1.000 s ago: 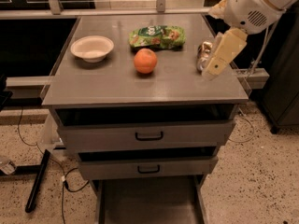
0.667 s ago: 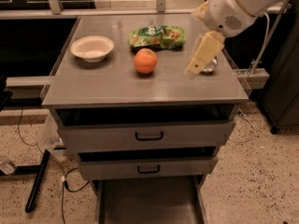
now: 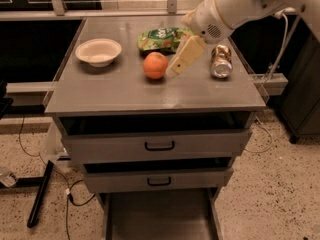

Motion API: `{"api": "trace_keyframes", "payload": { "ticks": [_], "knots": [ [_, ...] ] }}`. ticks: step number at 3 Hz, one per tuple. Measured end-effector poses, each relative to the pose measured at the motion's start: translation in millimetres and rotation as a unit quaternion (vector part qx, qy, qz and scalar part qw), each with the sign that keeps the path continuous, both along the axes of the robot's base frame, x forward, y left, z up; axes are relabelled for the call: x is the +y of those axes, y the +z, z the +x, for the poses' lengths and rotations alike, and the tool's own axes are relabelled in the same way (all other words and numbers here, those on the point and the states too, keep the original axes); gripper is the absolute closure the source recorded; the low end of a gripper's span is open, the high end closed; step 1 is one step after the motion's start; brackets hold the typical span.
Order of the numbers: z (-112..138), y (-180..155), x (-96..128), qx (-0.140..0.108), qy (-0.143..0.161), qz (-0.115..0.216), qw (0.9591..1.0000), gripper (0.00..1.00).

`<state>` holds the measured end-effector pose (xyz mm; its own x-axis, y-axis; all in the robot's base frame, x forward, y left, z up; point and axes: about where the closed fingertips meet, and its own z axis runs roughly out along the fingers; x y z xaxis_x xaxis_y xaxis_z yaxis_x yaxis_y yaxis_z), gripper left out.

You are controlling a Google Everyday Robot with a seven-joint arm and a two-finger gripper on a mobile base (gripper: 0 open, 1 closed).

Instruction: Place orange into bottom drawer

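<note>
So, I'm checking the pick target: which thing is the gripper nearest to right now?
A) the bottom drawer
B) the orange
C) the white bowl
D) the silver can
B: the gripper hangs right beside the orange over the cabinet top, with the can and the bowl farther off.

Claw (image 3: 173, 72) hangs just beside the orange (image 3: 155, 65) atop the cabinet (image 3: 125, 91).
</note>
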<state>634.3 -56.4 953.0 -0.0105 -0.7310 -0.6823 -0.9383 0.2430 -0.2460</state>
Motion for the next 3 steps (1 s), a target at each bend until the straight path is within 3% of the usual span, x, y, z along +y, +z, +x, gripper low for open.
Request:
{"api": "trace_keyframes", "payload": {
  "ticks": [1, 2, 3],
  "knots": [
    [19.5, -17.2, 9.5, 0.006, -0.009, 0.030, 0.9995, 0.00],
    [37.1, -35.4, 16.9, -0.006, -0.014, 0.023, 0.9996, 0.00],
    [55.4, -56.4, 14.7, -0.022, -0.027, -0.005, 0.9994, 0.00]
  ]
}}
